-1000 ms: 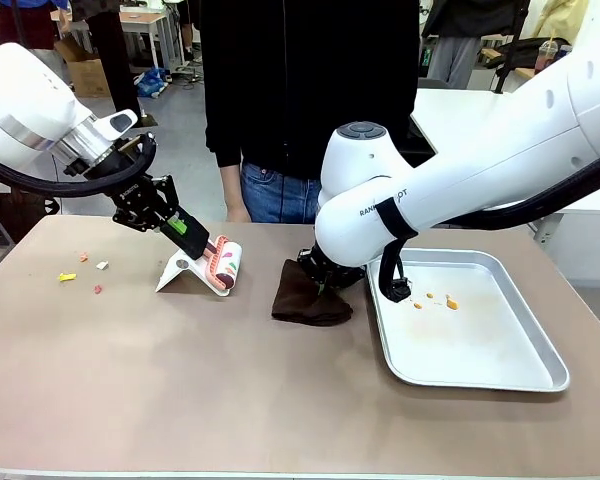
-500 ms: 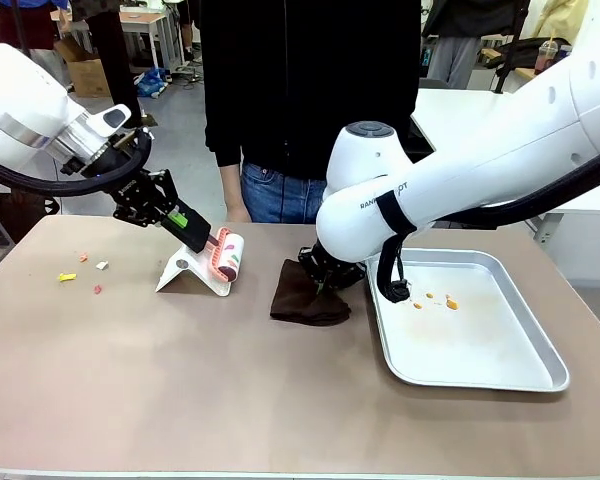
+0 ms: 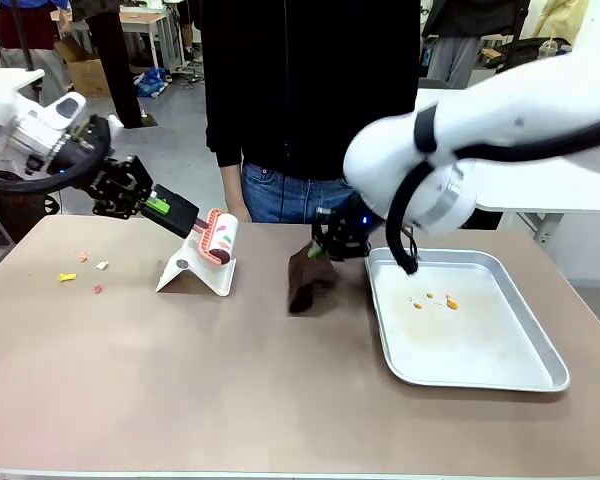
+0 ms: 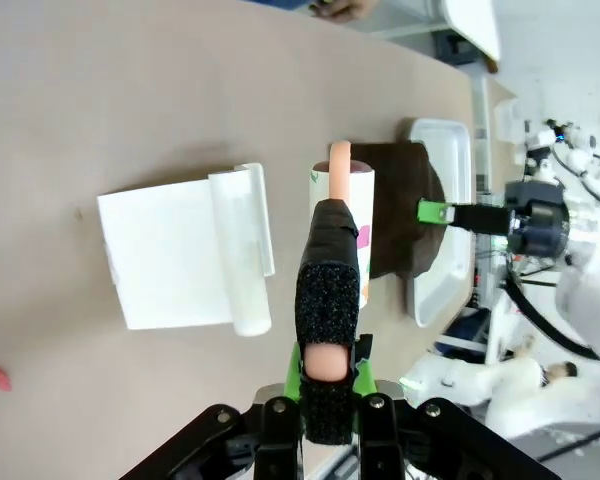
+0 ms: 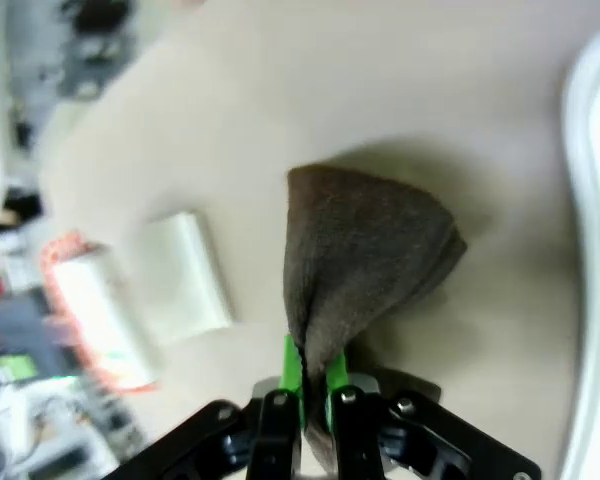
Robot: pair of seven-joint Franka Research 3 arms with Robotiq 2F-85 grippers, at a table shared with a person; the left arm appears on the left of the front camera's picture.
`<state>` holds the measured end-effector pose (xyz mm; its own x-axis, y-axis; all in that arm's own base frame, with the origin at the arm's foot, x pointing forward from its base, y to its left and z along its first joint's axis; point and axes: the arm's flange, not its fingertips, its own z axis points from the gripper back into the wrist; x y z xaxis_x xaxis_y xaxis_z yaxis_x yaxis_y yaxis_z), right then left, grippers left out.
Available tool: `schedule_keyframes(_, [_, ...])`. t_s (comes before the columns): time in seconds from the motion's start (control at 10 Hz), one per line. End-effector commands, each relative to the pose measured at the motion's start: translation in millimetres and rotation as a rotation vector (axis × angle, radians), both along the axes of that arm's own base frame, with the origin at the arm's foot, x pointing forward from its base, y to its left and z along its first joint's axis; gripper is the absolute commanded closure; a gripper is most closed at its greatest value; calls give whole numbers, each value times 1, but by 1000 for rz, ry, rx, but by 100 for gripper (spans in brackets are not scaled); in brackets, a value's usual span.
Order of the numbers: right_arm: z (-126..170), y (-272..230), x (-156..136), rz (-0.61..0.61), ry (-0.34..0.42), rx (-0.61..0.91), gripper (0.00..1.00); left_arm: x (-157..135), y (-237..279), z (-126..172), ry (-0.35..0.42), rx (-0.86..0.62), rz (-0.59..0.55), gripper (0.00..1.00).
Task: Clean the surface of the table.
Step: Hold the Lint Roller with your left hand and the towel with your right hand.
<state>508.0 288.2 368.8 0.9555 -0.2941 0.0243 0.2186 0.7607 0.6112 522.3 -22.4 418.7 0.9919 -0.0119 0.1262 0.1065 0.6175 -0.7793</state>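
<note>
table [image 3: 230,390] with crumbs [image 3: 68,277], metal tray [image 3: 485,345]

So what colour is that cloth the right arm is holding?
Dark brown cloth, clearest in the right wrist view.

The large rectangular tabletop [image 3: 230,380] is smooth, matte beige-brown with a thin pale edge showing along its near side. It lies level and spans the whole width of the front view, its far corners rounded. Most of its near half is bare. A few small coloured scraps [image 3: 98,289] lie scattered near its left edge.
</note>
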Motion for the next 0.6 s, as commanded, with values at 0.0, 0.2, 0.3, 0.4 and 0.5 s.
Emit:
schedule_keyframes(0.0, [-13, -80, -35, 165, 23, 354, 100, -16, 33, -1, -32, -163, -57, 100])
schedule_keyframes(0.2, [-8, -114, -48, 224, -3, 535, 100, -32, 75, 1, -59, -305, -109, 100])
schedule_keyframes(0.3, [-3, -136, -62, 250, -29, 606, 100, -42, 100, 2, -61, -349, -91, 100])
schedule_keyframes(0.4, [2, -157, -78, 263, -60, 645, 100, -50, 125, 3, -62, -398, -78, 100])
schedule_keyframes(0.5, [8, -179, -95, 245, -88, 651, 100, -57, 154, 3, -59, -443, -59, 100])
